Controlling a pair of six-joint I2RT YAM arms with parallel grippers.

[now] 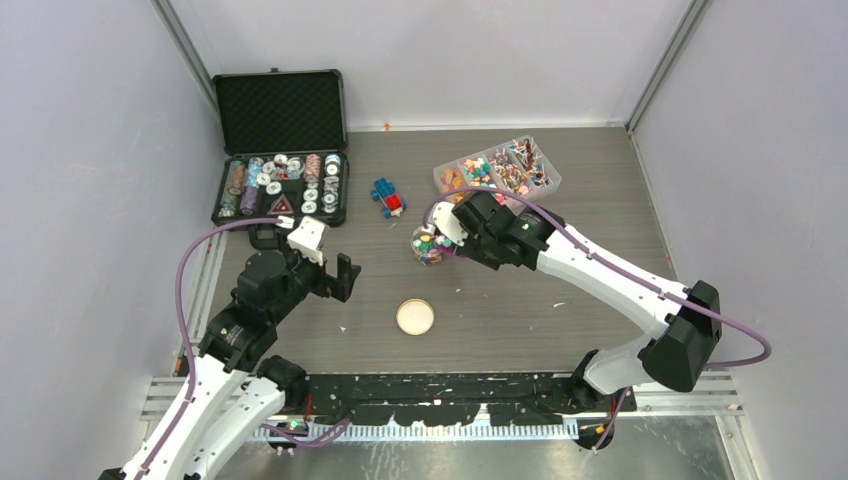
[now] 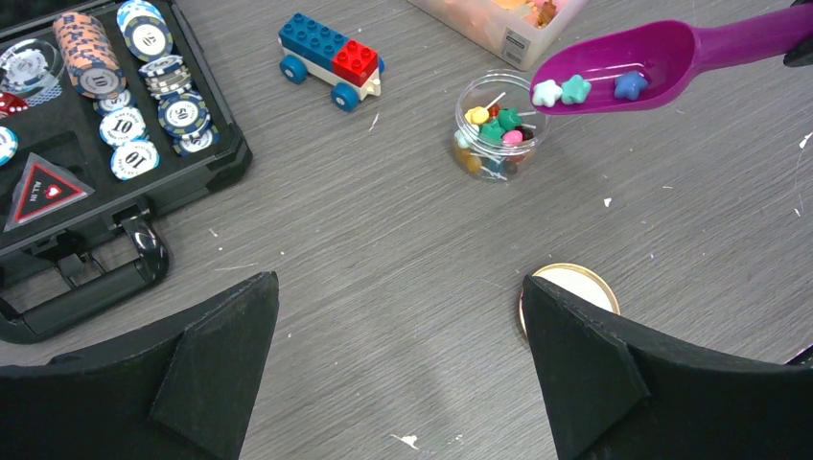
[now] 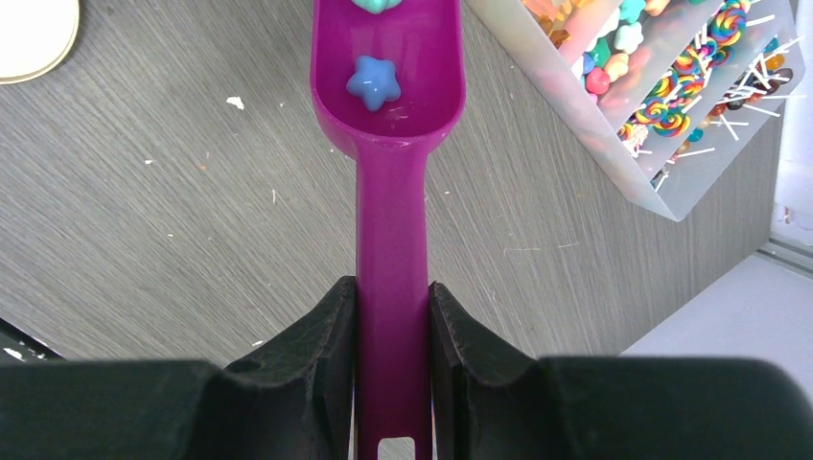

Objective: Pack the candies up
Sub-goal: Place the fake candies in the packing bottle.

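Magenta plastic scoop (image 2: 662,53) with three star-shaped candies (image 2: 575,89), pinched in right jaws, at rim of clear round candy-filled jar (image 2: 489,144). Left jaws spread. Poker chips (image 2: 123,125) marked "10"; black triangle (image 2: 43,187) reading "ALL IN".

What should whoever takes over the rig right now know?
Left gripper: open, empty, hovering near the lid.
Right gripper: shut on the scoop handle, bowl at the jar mouth.
Candies: three in the scoop, some in the jar, most in the tray.
Done: jar partly filled.
Left: tip this scoopful in, probably scoop more, then likely fit the lid.
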